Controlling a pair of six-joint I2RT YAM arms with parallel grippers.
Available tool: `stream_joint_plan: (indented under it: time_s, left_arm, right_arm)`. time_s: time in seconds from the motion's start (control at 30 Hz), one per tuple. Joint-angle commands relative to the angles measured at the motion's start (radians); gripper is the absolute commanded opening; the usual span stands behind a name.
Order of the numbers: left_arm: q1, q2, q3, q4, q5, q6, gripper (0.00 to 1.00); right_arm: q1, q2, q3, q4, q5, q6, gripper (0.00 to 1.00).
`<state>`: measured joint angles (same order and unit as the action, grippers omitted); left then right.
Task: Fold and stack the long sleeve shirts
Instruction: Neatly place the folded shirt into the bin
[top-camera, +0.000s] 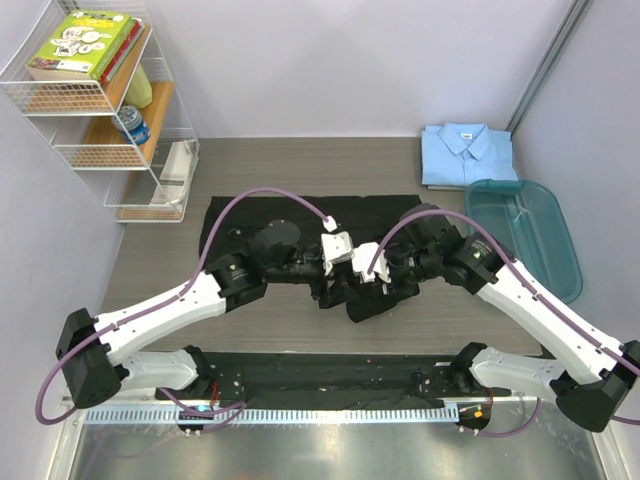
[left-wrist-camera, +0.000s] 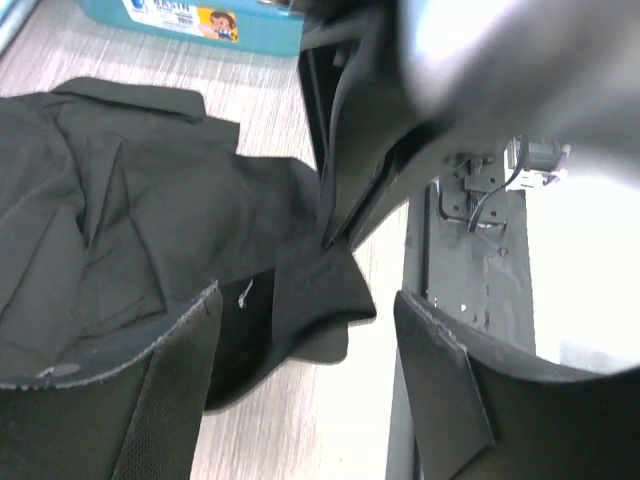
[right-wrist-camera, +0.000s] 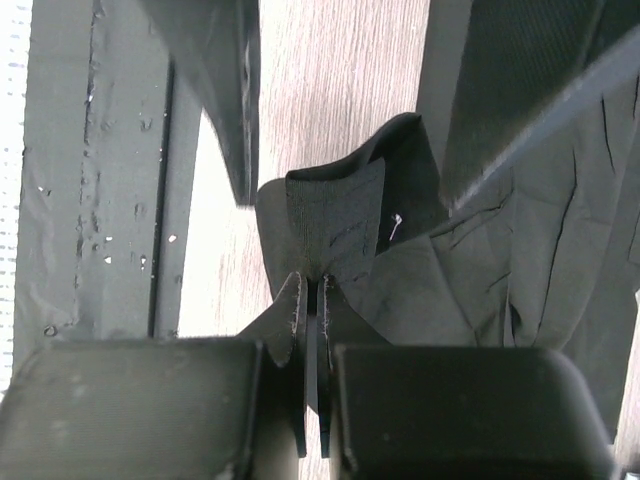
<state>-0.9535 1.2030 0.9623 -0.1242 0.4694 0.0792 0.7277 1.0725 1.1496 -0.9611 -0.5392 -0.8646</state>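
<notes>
Though walls (top-camera: 330, 60) are pale, table (top-camera: 300, 165) bears black shirt (top-camera: 370, 210).

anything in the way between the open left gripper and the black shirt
Nothing visible. A raised fold of the plain black cloth shirt lies just ahead of the open left gripper. The right gripper, shut on that same fold, is close beside it.

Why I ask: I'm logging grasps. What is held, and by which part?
The right gripper pinches the black shirt by a folded edge; the left gripper is open, holding nothing.
</notes>
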Motion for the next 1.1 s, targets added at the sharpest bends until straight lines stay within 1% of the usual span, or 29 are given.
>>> stream_joint_plan:
  time_s: [0.0,0.07,0.17,0.23,0.3,0.4,0.43,0.5,0.53,0.6,0.63,0.67,0.7,0.73,0.77,0.8,0.83,0.87,0.9,0.93,0.97,1.0,1.07]
  left_arm:
    - [0.027,-0.057,-0.071,0.041,-0.011,-0.026,0.72]
    - [0.054,-0.077,-0.094,0.046,0.046,-0.018,0.74]
    - [0.058,-0.069,-0.091,0.018,0.136,0.034,0.74]
    - [0.059,-0.042,-0.08,0.018,0.15,0.047,0.74]
    - [0.058,-0.005,-0.066,0.017,0.129,0.056,0.74]
    - [0.059,0.015,-0.042,0.034,0.129,0.067,0.7]
    - [0.059,0.015,-0.033,0.038,0.139,0.071,0.65]
    - [0.058,0.021,-0.022,0.038,0.14,0.076,0.57]
    - [0.058,0.026,-0.008,0.035,0.138,0.077,0.47]
    - [0.058,0.03,0.007,0.009,0.133,0.082,0.33]
    - [0.059,0.033,0.028,-0.006,0.13,0.085,0.12]
    - [0.064,0.033,0.042,-0.024,0.124,0.085,0.03]
    - [0.073,0.035,0.058,-0.044,0.124,0.088,0.0]
    - [0.097,0.041,0.1,-0.06,0.118,0.094,0.0]
    - [0.114,0.068,0.133,-0.083,0.104,0.102,0.0]
    - [0.133,0.096,0.171,-0.107,0.095,0.119,0.0]
    - [0.169,0.124,0.261,-0.171,0.068,0.163,0.0]
    - [0.192,0.192,0.309,-0.198,0.057,0.183,0.0]
    - [0.215,0.226,0.405,-0.219,0.055,0.194,0.0]
    - [0.258,0.262,0.458,-0.253,0.057,0.226,0.0]
    - [0.275,0.306,0.511,-0.277,0.042,0.241,0.0]
    - [0.294,0.381,0.611,-0.29,0.041,0.252,0.0]
    - [0.328,0.456,0.7,-0.304,0.045,0.302,0.0]
  right_arm:
    - [0.009,-0.057,0.004,0.116,-0.039,0.013,0.01]
    - [0.009,-0.069,-0.004,0.12,-0.038,0.016,0.01]
    - [0.009,-0.072,-0.005,0.133,-0.039,0.024,0.01]
    - [0.009,-0.072,-0.002,0.14,-0.042,0.027,0.01]
    - [0.009,-0.069,0.001,0.154,-0.048,0.033,0.01]
    - [0.009,-0.066,0.005,0.156,-0.053,0.029,0.01]
    - [0.007,-0.065,0.006,0.156,-0.053,0.027,0.01]
    - [0.009,-0.065,0.006,0.159,-0.054,0.026,0.01]
    - [0.009,-0.065,0.007,0.16,-0.054,0.026,0.01]
    - [0.009,-0.063,0.007,0.17,-0.051,0.03,0.01]
    - [0.01,-0.06,0.006,0.173,-0.044,0.035,0.01]
    - [0.009,-0.059,0.006,0.194,-0.006,0.051,0.03]
    - [0.009,-0.056,0.004,0.217,0.028,0.093,0.14]
    - [0.009,-0.049,0.005,0.243,0.083,0.186,0.19]
    - [0.007,-0.045,0.009,0.281,0.129,0.232,0.23]
    - [-0.022,-0.042,0.016,0.289,0.189,0.263,0.4]
    - [-0.043,-0.04,0.018,0.3,0.206,0.338,0.5]
    - [-0.081,-0.04,0.021,0.326,0.212,0.373,0.58]
    - [-0.161,-0.039,0.024,0.332,0.203,0.404,0.68]
    - [-0.206,-0.036,0.032,0.334,0.2,0.458,0.71]
    - [-0.244,-0.02,0.047,0.338,0.208,0.481,0.75]
    - [-0.334,-0.013,0.058,0.34,0.199,0.508,0.8]
    - [-0.423,0.024,0.096,0.337,0.174,0.565,0.85]
